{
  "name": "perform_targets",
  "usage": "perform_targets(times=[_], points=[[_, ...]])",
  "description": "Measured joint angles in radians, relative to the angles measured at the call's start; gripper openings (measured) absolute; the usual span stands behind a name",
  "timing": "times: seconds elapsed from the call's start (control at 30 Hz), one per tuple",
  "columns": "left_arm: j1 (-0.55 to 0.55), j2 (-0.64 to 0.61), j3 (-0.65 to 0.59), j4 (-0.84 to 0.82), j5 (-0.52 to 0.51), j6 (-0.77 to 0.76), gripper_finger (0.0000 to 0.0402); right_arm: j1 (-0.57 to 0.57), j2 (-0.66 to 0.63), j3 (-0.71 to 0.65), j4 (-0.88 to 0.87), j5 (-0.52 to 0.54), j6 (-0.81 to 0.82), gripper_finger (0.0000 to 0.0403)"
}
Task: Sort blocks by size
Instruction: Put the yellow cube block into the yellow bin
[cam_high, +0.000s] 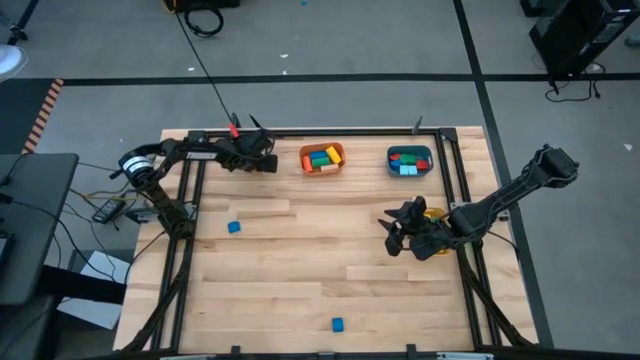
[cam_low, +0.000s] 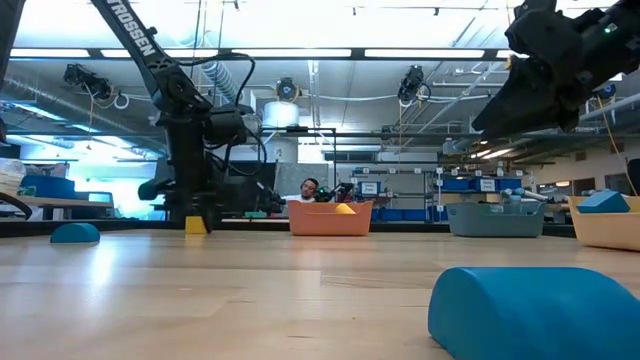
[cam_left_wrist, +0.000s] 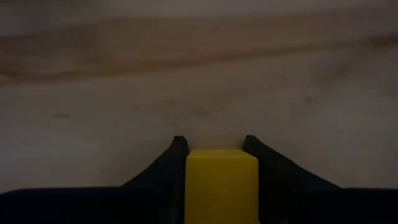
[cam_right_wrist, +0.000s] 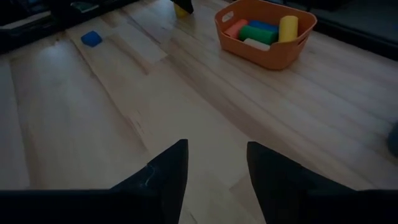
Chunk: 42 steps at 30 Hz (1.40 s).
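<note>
1. Yellow block (cam_left_wrist: 221, 183) sits square between the left gripper (cam_left_wrist: 214, 149) fingers in the left wrist view — a finger tight against each side, so you have the pincer clamped on it, or all but.
2. Place: high view upper left, near the table's (cam_high: 300, 290) back edge; the block itself is hidden under the gripper there. Low view shows it at left, low by the tabletop — lifted or resting, cannot tell.
3. Orange bin (cam_high: 322, 159) lies just to the right of that gripper in the high view; teal bin (cam_high: 409, 160) further right. The left arm is clearly the nearer one — your carry runs rightward along the back edge.
4. Which bin fits this size is a judgement; orange is closest.
5. Right gripper (cam_right_wrist: 214, 155) hangs mid-right of the high view, fingers apart, nothing between them.
6. Two blue blocks loose: one (cam_high: 234, 227) at left centre, one (cam_high: 338, 324) at bottom centre.
</note>
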Motion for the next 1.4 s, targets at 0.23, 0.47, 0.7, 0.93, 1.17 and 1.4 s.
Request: perform_targets(times=[0.23, 0.47, 0.7, 0.93, 1.17, 1.4], points=[[-0.088, -0.082, 0.011, -0.059, 0.113, 0.028, 0.0136, 0.031, -0.047, 0.032, -0.134, 0.000, 0.061, 0.0169], [-0.221, -0.219, 0.016, -0.039, 0.092, 0.011, 0.0141, 0.117, -0.059, 0.034, -0.143, -0.003, 0.141, 0.0143], [-0.431, -0.255, 0.016, 0.138, 0.087, -0.034, 0.0143, 0.253, -0.011, 0.034, -0.097, 0.087, 0.218, 0.0114], [-0.620, -0.249, 0.017, 0.320, 0.041, -0.038, 0.0144, 0.269, 0.175, 0.034, 0.114, 0.219, 0.183, 0.0108], [-0.755, -0.241, 0.017, 0.442, 0.001, -0.051, 0.0144, 0.206, 0.361, 0.034, 0.334, 0.214, 0.019, 0.0109], [-0.847, -0.197, 0.017, 0.562, 0.001, -0.058, 0.0144, 0.159, 0.461, 0.034, 0.749, 0.190, -0.463, 0.0129]])
